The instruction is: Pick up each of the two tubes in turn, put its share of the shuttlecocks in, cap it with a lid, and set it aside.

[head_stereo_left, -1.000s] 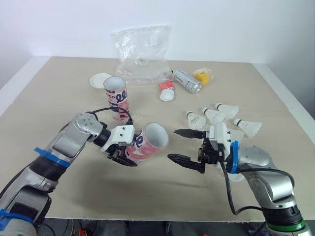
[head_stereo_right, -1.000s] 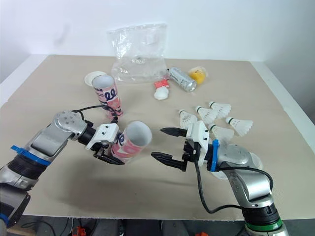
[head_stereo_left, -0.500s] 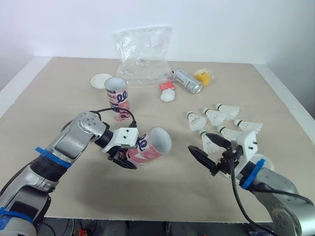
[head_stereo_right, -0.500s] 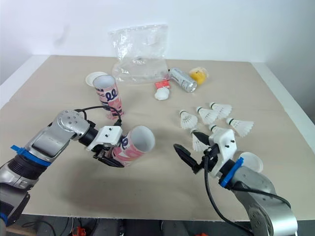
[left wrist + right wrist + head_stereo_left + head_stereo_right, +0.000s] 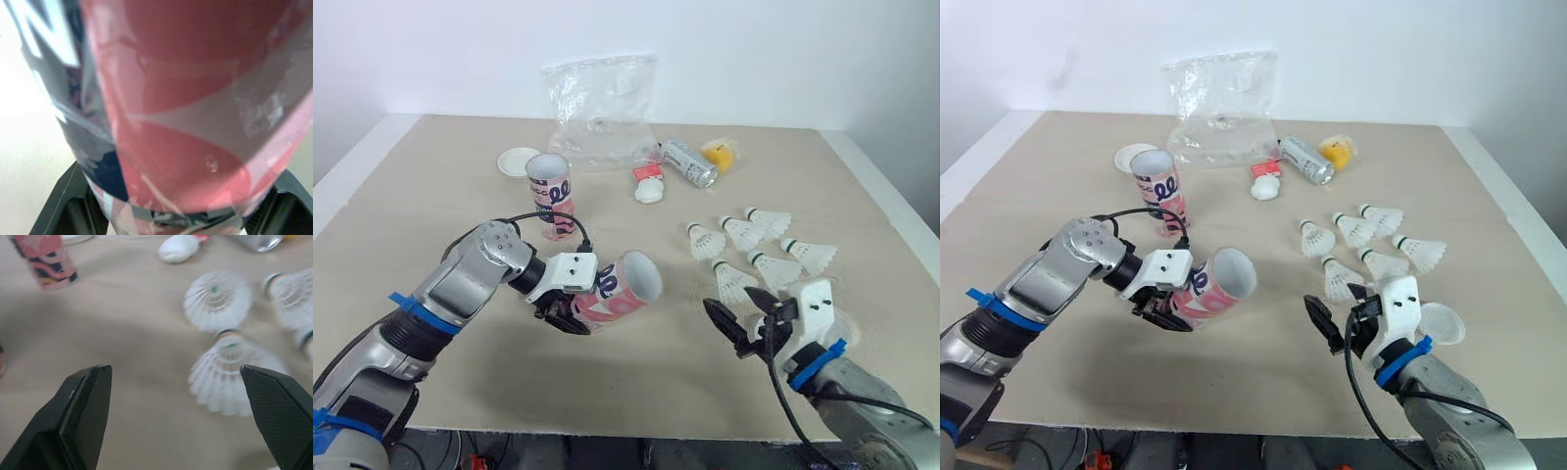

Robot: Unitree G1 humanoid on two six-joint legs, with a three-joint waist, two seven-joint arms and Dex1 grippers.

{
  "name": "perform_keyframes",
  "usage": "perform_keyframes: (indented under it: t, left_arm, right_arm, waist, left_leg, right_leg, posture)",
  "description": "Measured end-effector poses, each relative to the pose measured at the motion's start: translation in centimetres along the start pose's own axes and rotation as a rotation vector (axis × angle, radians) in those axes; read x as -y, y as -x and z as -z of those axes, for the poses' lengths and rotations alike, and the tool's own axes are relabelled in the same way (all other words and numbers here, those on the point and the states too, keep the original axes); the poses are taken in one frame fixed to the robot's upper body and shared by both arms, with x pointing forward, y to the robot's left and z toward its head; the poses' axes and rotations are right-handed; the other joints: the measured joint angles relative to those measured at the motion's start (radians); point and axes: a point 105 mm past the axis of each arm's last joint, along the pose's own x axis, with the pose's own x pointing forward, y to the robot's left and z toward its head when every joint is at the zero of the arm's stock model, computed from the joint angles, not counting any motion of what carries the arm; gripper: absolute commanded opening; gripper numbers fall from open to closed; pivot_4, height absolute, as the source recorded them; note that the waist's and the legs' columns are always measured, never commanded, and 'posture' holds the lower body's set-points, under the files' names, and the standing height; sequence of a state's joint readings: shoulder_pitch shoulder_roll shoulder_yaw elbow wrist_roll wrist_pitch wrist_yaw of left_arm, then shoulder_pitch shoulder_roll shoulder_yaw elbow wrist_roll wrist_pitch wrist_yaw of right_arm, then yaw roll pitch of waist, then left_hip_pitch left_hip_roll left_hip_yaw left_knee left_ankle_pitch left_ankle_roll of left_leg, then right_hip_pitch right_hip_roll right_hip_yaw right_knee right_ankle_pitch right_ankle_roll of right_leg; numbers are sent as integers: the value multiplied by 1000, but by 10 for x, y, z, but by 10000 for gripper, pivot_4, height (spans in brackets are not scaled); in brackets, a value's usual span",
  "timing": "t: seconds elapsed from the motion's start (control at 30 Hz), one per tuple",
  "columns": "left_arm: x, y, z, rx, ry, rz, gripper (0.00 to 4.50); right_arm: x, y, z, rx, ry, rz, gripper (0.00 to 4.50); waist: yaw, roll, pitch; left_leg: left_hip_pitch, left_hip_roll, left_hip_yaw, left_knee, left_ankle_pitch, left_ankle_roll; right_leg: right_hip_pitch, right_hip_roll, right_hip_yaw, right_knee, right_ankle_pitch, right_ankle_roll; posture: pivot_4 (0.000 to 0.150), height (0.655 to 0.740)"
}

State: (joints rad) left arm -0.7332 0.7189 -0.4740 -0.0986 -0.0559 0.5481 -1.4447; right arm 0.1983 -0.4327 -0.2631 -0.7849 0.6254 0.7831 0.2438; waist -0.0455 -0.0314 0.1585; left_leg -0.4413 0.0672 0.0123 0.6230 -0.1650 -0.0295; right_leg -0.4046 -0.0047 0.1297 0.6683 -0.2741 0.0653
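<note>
**Open right claw facing a shuttlecock, left claw offering a tilted tube**

The left claw point(image 5: 570, 311) is gripping a pink printed cardboard tube point(image 5: 625, 294) around its lower half, fingers closed against both sides of it. It is holding the tube off the beige table point(image 5: 431, 225), leaning over, with the open mouth pointing up and across toward the other arm.

The right claw point(image 5: 742, 311) is hanging low over the table with its two black fingers spread wide and nothing between them. Directly ahead of those fingers, just beyond the tips, a white feathered shuttlecock point(image 5: 734, 282) is lying on its side. Its long axis is running almost straight away from the claw: the flared feather skirt is facing the fingers and the cork nose is pointing away. The rest of the loose white shuttlecocks point(image 5: 769, 220) are sitting farther out ahead of the claw, the nearest just beside that first one.

This looks like the reach for a shuttlecock to load (the right arm is plainly the nearer one). The tube mouth is waiting off to the right claw's inner side, well apart from it, so a carry across will likely be needed once something is grasped.

Beyond the left claw, a second pink tube point(image 5: 548, 196) is standing upright, with a round white lid point(image 5: 519, 160) lying flat past it.
</note>
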Motion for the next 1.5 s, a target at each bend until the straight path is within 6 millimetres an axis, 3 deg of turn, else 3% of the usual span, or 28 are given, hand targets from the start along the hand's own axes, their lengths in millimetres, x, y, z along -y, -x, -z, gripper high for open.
perform_keyframes:
  t: [0.27,0.47,1.2,1.3,1.33,1.5]
  left_arm:
    - [1,-1,-3,-12,8,-10,29331]
    - [2,-1,-2,-13,20,-15,29331]
    - [2,-1,-3,-9,40,-24,29331]
    - [2,-1,-2,-8,43,-27,28985]
    - [2,-1,-2,-5,46,-30,28985]
    - [2,-1,-2,-2,48,-31,28985]
  right_arm:
    - [0,-18,-8,22,-50,74,45000]
    - [-5,-30,-2,-23,-51,126,45000]
    - [7,-44,4,-89,30,331,45000]
    - [10,-44,7,-100,35,347,37789]
    - [12,-44,8,-107,40,356,32198]
    - [13,-44,10,-113,43,362,14086]
  waist:
    - [0,1,0]
    - [0,1,0]
    - [0,1,-1]
    - [0,1,-1]
    - [0,1,-1]
    - [0,1,-1]
  left_leg:
    - [-1,-1,-1,0,0,0]
    - [-1,-1,-1,0,0,0]
    - [-1,-1,-1,0,0,1]
    - [-1,-1,-2,0,0,1]
    - [-1,-1,-2,0,1,1]
    - [-1,-1,-2,0,1,1]
  right_leg:
    - [0,0,0,0,0,0]
    - [0,0,0,0,0,0]
    - [0,0,0,0,0,0]
    - [0,0,0,0,0,0]
    - [0,0,0,0,0,0]
    - [0,0,0,0,0,0]
  posture:
    - [1500,7400]
    - [1500,7400]
    - [1500,7400]
    - [1500,7400]
    - [1500,7400]
    - [1500,7400]
